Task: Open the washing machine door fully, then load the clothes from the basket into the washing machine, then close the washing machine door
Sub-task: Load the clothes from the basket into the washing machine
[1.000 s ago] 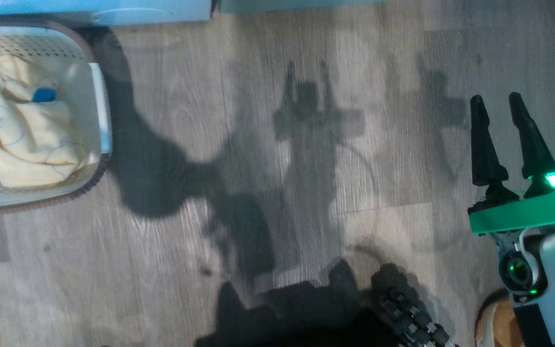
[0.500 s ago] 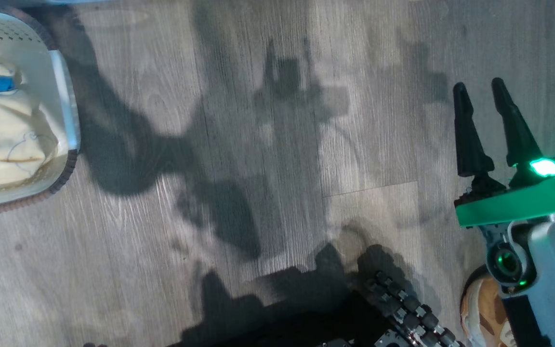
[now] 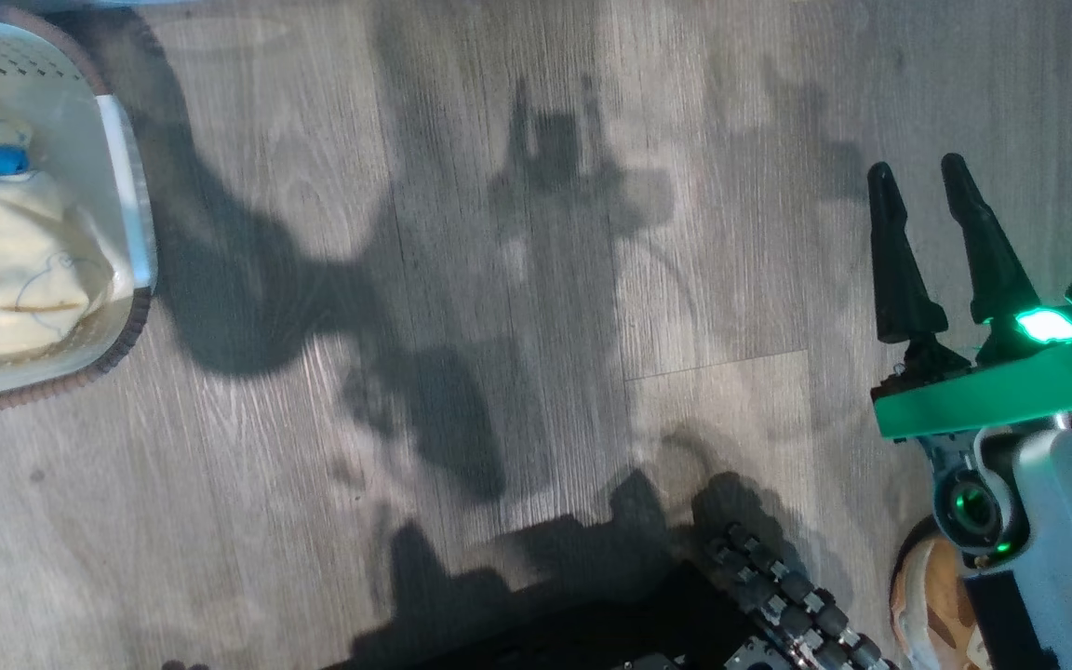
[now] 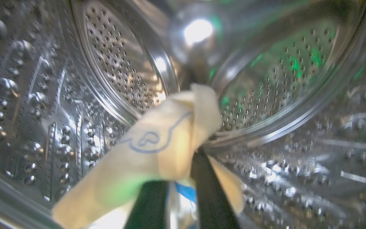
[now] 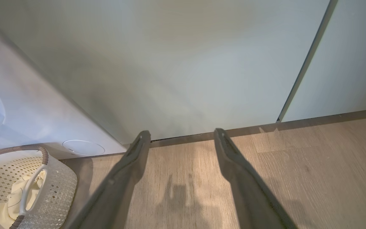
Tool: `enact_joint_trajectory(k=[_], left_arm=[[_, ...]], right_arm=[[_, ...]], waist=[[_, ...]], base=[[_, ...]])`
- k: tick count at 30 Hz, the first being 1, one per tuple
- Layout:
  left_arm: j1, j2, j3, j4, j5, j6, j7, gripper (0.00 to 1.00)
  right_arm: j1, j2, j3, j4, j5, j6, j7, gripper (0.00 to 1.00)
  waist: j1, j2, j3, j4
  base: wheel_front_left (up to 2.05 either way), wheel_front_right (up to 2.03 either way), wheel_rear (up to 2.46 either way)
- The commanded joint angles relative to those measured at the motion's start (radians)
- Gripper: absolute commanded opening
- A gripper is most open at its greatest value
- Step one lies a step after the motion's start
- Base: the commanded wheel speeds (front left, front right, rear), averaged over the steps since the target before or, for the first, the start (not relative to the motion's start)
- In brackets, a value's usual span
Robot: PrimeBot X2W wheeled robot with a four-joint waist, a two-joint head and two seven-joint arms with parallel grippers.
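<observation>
Inside the steel drum [image 4: 113,63], seen from the left wrist, our left tool [image 4: 187,92] is pressed onto a pale yellow garment [image 4: 157,143], which drapes over its dark fingers [image 4: 208,197]. A blue scrap [image 4: 186,192] shows low between them. In the head view we find the basket [image 3: 131,214] at the far left on the wooden floor [image 3: 499,279]. More clothes [image 3: 6,270] are heaped inside it, with a small blue piece [image 3: 4,160] on top. Dark shadows cross the floor in the middle. At the far right our right tool [image 3: 917,169] hangs above bare floor, its fingers spread apart and pinching nothing. From the right wrist we see the washer [image 5: 27,105] at the left with its round flap [image 5: 84,147] low down. The basket stands just before it, and pale cabinets [image 5: 186,63] are to the right.
</observation>
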Motion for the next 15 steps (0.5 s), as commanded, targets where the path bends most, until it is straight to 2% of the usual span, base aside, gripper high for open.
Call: enact_joint_trajectory(k=[1, 2, 3, 4, 15], left_arm=[[-0.024, 0.037, -0.010, -0.018, -0.004, -0.006, 0.012, 0.37], [-0.028, 0.034, -0.016, 0.001, -0.004, -0.010, 0.028, 0.70], [-0.033, 0.031, -0.021, 0.017, -0.005, -0.014, 0.041, 0.95], [-0.039, 0.029, -0.024, 0.030, -0.007, -0.018, 0.048, 1.00], [-0.034, -0.013, -0.048, 0.172, -0.066, -0.050, 0.186, 1.00]], right_arm=[[0.013, -0.011, 0.011, -0.019, 0.005, 0.000, -0.007, 1.00], [0.014, -0.012, 0.011, -0.019, 0.005, 0.000, -0.007, 1.00], [0.014, -0.013, 0.010, -0.018, 0.005, 0.000, -0.007, 1.00], [0.014, -0.014, 0.010, -0.018, 0.005, 0.000, -0.007, 1.00], [0.024, -0.018, -0.003, -0.010, -0.002, 0.000, -0.007, 1.00]], waist=[[0.0000, 0.0000, 0.001, 0.001], [0.0000, 0.0000, 0.000, 0.001], [0.0000, 0.0000, -0.001, 0.002], [0.0000, 0.0000, -0.001, 0.004], [0.0000, 0.0000, -0.058, 0.032]], base=[[0.00, 0.00, 0.00], [0.00, 0.00, 0.00], [0.00, 0.00, 0.00], [0.00, 0.00, 0.00], [0.00, 0.00, 0.00]])
